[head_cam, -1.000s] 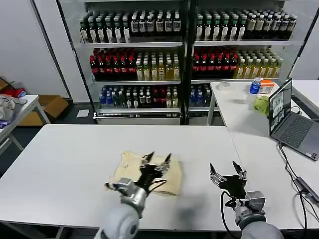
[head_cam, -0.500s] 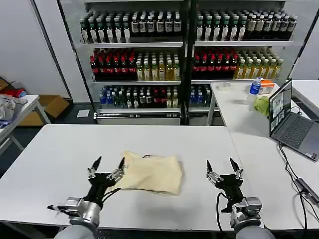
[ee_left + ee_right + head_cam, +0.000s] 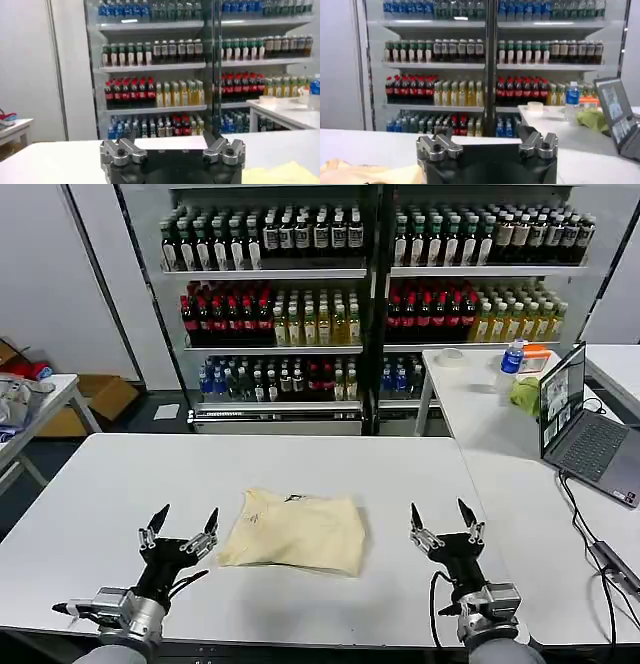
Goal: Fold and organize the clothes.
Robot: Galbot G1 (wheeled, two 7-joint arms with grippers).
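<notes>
White table [image 3: 120, 474], stocked drink shelves [image 3: 370, 294]

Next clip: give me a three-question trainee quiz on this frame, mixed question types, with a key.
1. True or false: the left gripper is shut on the T-shirt.
2. Multiple choice: where does the T-shirt lie? A) folded on the white table, between the two grippers; B) draped over the laptop; C) on the bottle shelves.
3. Fill in: the right gripper has its fingers ____ and holds nothing.

Key: 1 false, the left gripper is open and stands apart from the shirt, on its left side; 2 A; 3 open.
</notes>
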